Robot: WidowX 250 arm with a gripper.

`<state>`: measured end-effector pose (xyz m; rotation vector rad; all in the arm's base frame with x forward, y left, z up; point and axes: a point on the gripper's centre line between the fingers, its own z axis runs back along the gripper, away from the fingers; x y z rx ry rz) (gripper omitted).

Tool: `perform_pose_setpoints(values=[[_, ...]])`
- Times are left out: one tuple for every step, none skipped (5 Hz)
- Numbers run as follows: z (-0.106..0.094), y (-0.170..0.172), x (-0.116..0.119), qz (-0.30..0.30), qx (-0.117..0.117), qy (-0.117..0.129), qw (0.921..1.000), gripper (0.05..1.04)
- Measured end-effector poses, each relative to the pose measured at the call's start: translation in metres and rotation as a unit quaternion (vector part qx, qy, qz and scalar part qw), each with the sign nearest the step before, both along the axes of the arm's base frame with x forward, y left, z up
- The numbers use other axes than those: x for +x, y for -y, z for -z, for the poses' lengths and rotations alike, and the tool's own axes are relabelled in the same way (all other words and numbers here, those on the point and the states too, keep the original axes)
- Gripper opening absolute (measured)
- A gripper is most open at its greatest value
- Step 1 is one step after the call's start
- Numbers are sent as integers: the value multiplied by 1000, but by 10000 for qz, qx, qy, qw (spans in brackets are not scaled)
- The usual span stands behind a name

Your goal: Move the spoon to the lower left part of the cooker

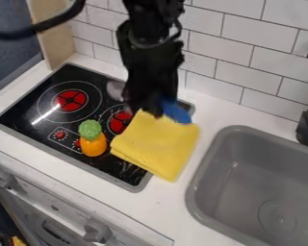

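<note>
One gray sink [240, 168] near the cooker [29, 106], round drain [276, 217] inside.

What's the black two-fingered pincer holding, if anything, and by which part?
The blue object; by which part can't be told: the pincer hides the hold.

High, slanting down — fairly near, perhaps

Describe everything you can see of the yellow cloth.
The cloth is plain yellow and looks soft, folded into a rough square with layers showing along its lower left edge. It lies mostly flat, covering the right part of the black cooker and reaching onto the white counter. The orange toy is just left of it. The robot's jaws and a blurred blue thing are at its upper edge; I can't tell whether they touch it.
</note>
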<state>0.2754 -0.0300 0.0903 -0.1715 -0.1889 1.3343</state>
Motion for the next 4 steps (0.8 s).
perform_pose_setpoints(values=[[4,11,-35,38,-229,-146,9996,375],[17,19,-65,63,-340,-518,9981,375],[32,22,-74,85,-387,-803,9960,375],[41,15,-73,-25,-385,-920,9950,375]])
